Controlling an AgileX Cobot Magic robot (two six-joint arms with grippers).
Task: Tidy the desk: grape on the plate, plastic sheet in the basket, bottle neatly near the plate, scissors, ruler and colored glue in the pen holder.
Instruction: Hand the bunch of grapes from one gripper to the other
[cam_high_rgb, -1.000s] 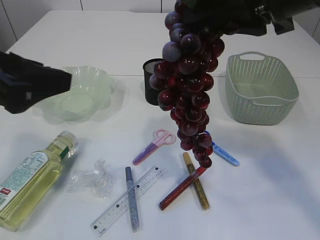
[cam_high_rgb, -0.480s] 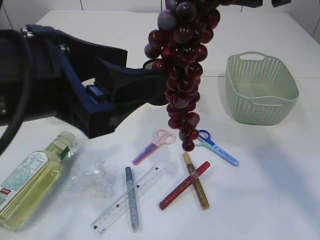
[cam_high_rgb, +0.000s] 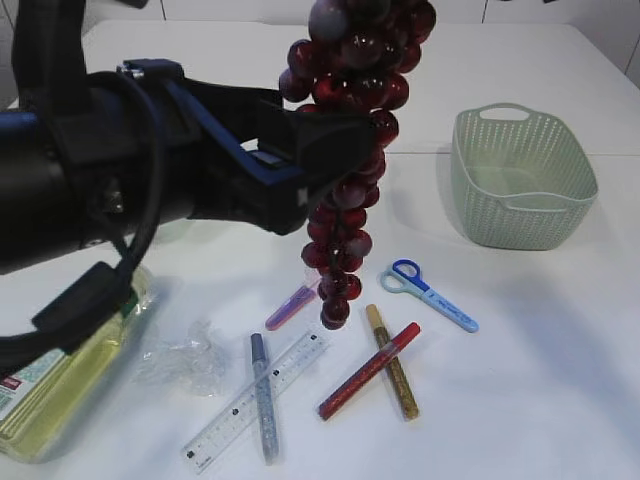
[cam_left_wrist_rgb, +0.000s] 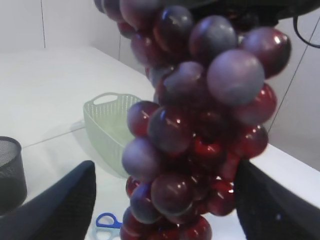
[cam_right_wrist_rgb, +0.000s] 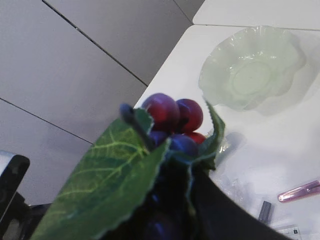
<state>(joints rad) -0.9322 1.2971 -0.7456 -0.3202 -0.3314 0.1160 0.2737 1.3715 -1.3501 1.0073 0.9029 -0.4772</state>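
The left gripper stands wide open, its two dark fingers spread either side of the lower part of the grape bunch without closing on it; in the exterior view the left arm reaches in from the left and its tip overlaps the bunch at mid-height. The bunch hangs in the air from above, and the right wrist view looks down past its green leaves and top grapes; the right gripper itself is partly hidden under the leaves, clamped on the top of the bunch. Below lies a white table with the pale green plate empty at the far left side, the black mesh pen holder behind the arm, and the green basket empty at the right. Scattered near the front are blue scissors, pink scissors, a clear ruler, grey, red and gold glue pens, crumpled plastic sheet and the bottle lying on its side. White wall panels back the table.
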